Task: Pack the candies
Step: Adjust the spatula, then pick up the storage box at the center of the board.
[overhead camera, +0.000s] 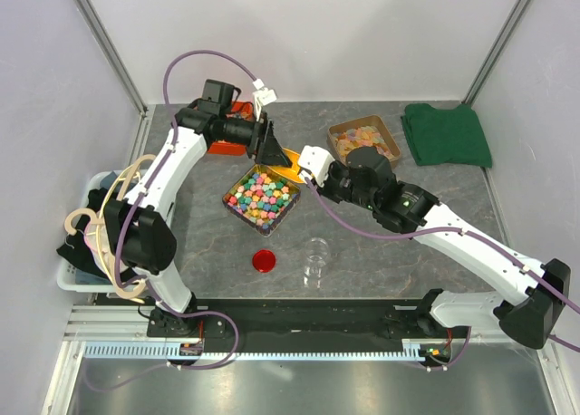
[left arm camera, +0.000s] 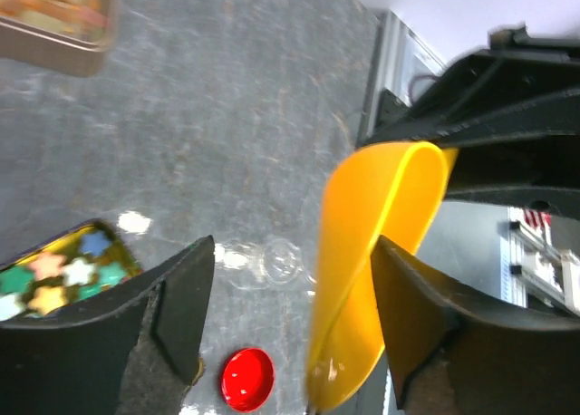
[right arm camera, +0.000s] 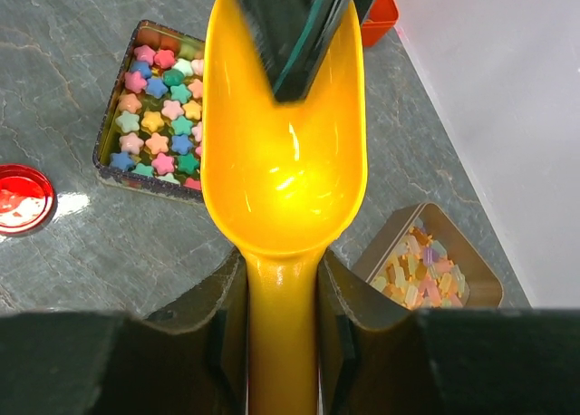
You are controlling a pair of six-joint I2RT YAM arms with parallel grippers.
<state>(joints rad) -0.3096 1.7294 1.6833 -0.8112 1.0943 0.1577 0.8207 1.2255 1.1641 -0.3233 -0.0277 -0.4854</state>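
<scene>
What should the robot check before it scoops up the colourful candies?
1. Right gripper holds the yellow scoop firmly by its handle: ok.
2. Scoop bowl is empty: ok.
3. Left gripper is out of the scoop's way: not ok, its open fingers sit at the bowl.
4. Candies lie uncovered in their tin: ok.
5. Jar is open, with the red lid off beside it: ok.
</scene>
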